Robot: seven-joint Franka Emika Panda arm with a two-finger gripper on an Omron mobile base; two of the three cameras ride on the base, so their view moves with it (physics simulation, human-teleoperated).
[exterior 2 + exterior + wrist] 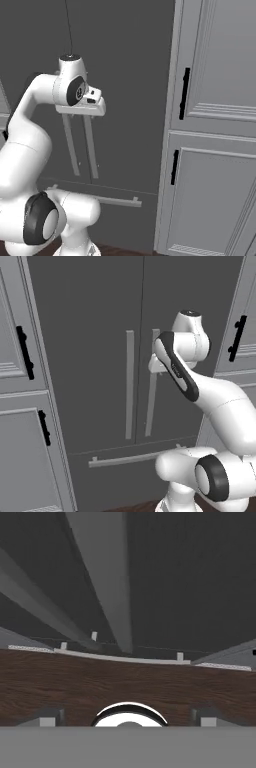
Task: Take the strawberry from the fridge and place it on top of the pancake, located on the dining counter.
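The tall dark grey French-door fridge (95,356) stands shut between light-grey panelled cabinets (215,125) with black handles. The white arm's two-finger gripper (129,714) hangs just in front of the right door's long light-grey vertical bar handle (150,401), pointing down toward the dark wood floor (125,682), its fingers spread wide apart and holding nothing.

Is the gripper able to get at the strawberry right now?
Probably not: both fridge doors are shut. The open gripper sits by the right door's handle, holding nothing.
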